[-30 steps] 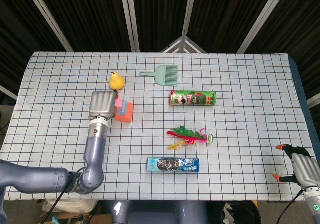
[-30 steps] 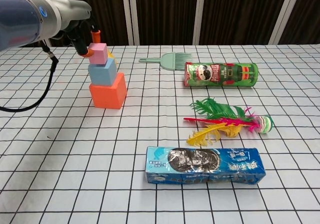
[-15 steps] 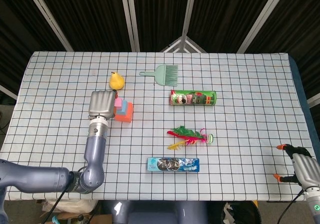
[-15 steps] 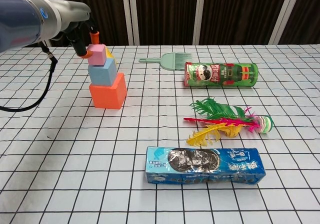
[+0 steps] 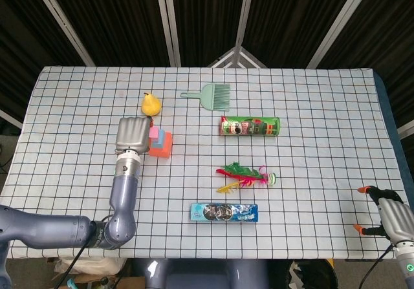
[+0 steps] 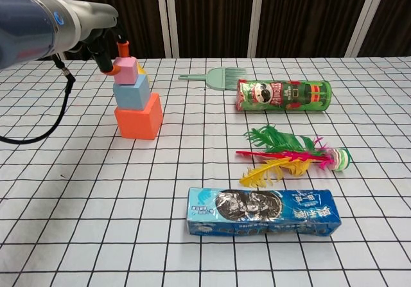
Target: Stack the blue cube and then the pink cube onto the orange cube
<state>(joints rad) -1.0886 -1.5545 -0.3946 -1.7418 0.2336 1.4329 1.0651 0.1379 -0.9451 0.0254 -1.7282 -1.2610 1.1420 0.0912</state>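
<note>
Over the last second the left hand (image 6: 110,54) has barely moved, its fingertips still pinching the pink cube (image 6: 126,70) seated on the blue cube (image 6: 131,94) atop the orange cube (image 6: 139,117), so only release remains.

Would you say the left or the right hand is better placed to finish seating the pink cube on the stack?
Left. The left hand is at the pink cube, which sits on the blue cube above the orange cube. The right hand hangs at the table's far near-right corner, away from the stack.

Pear (image 5: 151,103); brush (image 5: 212,95); chips can (image 5: 250,126); feathers (image 5: 244,175); cookie pack (image 5: 224,212).
</note>
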